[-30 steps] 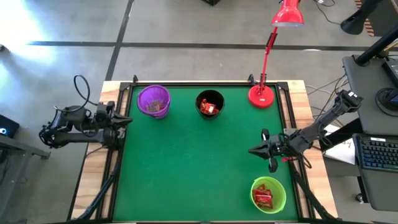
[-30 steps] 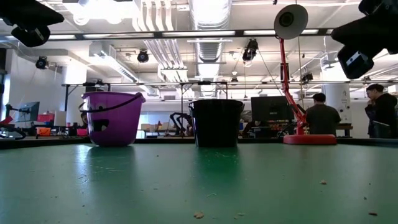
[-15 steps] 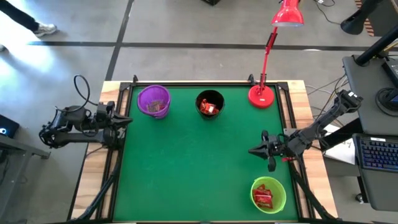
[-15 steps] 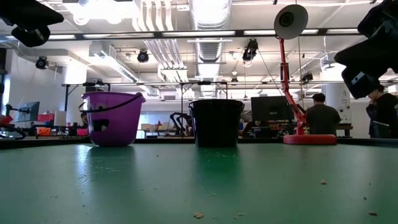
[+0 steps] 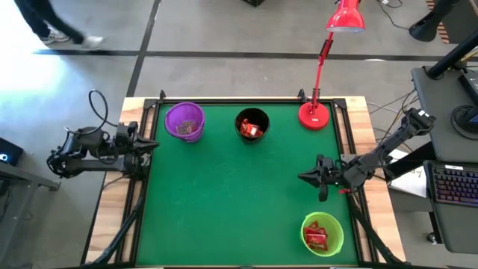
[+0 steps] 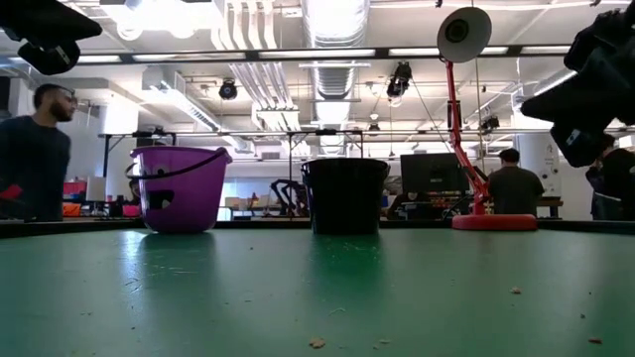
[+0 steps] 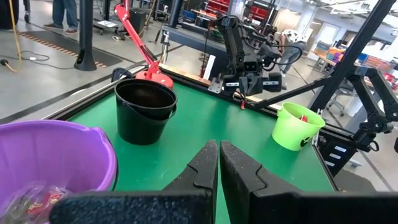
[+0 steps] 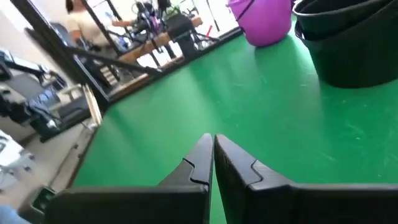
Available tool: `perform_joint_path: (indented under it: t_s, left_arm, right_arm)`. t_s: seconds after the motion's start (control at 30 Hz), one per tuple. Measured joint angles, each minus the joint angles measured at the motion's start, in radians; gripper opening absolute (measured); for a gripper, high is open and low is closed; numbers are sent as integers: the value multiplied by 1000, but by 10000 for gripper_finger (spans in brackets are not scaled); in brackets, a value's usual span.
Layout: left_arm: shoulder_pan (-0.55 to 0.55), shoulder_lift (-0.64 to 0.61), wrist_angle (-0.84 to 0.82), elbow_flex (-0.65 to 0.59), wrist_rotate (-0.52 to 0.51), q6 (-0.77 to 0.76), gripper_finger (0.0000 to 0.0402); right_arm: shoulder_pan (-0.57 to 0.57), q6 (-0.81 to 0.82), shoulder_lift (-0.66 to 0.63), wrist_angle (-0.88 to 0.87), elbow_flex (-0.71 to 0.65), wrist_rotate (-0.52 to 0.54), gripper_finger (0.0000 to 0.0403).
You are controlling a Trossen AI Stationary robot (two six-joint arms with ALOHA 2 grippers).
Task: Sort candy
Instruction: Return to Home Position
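All the candy sits in the buckets, none on the green mat (image 5: 224,194). Red wrappers (image 5: 252,130) are heaped in the black bucket (image 5: 252,116) at the far edge, more red ones (image 5: 316,237) in the green bucket (image 5: 334,243) at the near right corner, and pale ones (image 5: 189,130) in the purple bucket (image 5: 173,116) beside the black one. The pieces lie jumbled, so I can't make out any shared long axis or heading. The left gripper (image 5: 154,143) waits at the mat's left edge, jaws pressed together. The right gripper (image 5: 301,178) hangs above the mat between the red desk lamp (image 5: 314,113) and the green bucket, pointing inward, jaws closed on nothing.
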Motion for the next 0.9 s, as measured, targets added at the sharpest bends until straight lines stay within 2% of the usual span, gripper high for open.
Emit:
perform_joint_path:
  t_s: [0.07, 0.27, 0.53, 0.77, 0.9]
  left_arm:
    - [0, 0, 0, 0, 0, 0, 0]
    - [0, 0, 0, 0, -2, 0, 0]
    - [0, 0, -1, 0, -2, 0, 0]
    - [0, 0, -1, 0, -2, 0, 0]
    - [0, 0, -1, 0, -2, 0, 0]
  right_arm:
    - [0, -40, 0, 48, 1, -2, 9]
    - [0, -407, -38, 230, 1, -103, 9]
    - [0, -513, -244, 143, -2, -151, 9]
    - [0, -605, -439, 78, -2, -438, 9]
    - [0, -569, -538, -32, -3, -538, 9]
